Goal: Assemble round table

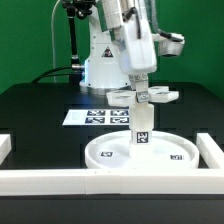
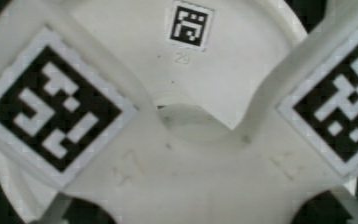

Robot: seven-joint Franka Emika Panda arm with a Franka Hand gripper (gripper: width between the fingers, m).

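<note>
The large rimmed round disc (image 1: 165, 155) lies flat on the black table near the front. The short cylindrical leg (image 1: 140, 128) stands upright at its middle. The cross-shaped base (image 1: 152, 97) sits level on top of the leg. My gripper (image 1: 139, 88) comes straight down and is shut on the base's middle. In the wrist view the cross-shaped base (image 2: 185, 130) fills most of the picture with two of its tags showing; my gripper (image 2: 194, 208) is closed on it. The leg and disc are partly hidden under it there.
The marker board (image 1: 95, 116) lies flat behind the disc, toward the exterior view's left. Long white border rails run along the front (image 1: 50, 181), the right (image 1: 211, 150) and the left (image 1: 5, 146). The arm's white pedestal (image 1: 100, 65) stands at the back.
</note>
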